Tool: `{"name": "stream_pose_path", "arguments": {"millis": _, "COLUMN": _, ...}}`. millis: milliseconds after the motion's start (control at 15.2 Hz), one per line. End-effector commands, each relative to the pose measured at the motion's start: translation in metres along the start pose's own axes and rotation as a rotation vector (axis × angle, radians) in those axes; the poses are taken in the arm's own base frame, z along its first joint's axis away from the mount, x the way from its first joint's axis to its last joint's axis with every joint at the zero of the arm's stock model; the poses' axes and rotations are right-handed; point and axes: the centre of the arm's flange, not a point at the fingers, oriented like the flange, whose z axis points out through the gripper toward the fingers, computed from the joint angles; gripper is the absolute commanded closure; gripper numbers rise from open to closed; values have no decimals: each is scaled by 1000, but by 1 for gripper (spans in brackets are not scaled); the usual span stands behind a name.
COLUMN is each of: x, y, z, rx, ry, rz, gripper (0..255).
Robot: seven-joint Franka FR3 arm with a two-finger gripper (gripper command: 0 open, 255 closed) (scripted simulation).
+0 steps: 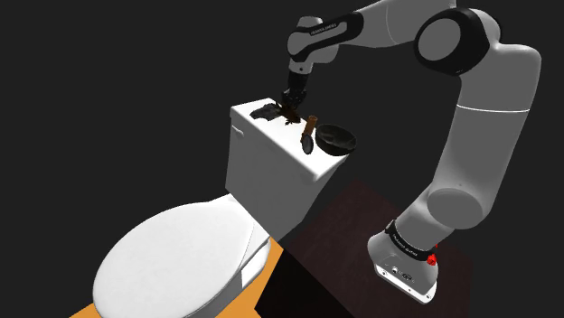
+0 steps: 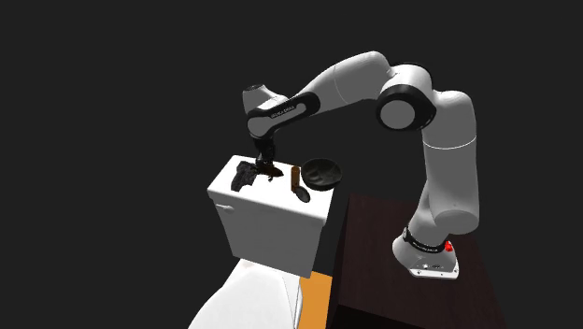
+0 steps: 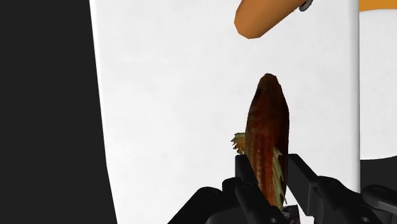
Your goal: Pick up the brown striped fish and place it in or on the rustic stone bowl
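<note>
While pincer (image 3: 271, 170) clamps one end, fish (image 3: 268, 121) pts lengthwise straight out fm it.

A white toilet tank (image 1: 271, 172) carries a brown-handled tool (image 1: 309, 134) and a dark object (image 1: 264, 112).

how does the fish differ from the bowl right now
The fish is slim, long and reddish brown with stripes; the bowl is round, hollow and dark. The fish is clasped between the fingers; the bowl sits free of them. Both are at the top of the white toilet tank.
</note>
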Motion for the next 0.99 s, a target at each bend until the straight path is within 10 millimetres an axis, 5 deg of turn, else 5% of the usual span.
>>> {"name": "stream_pose_path", "arguments": {"millis": 0, "x": -2, "y": 0, "z": -10, "rx": 0, "ry": 0, "rz": 0, "gripper": 255}}
{"name": "stream_pose_path", "arguments": {"millis": 924, "x": -11, "y": -3, "z": -83, "rx": 0, "ry": 0, "rz": 0, "gripper": 255}}
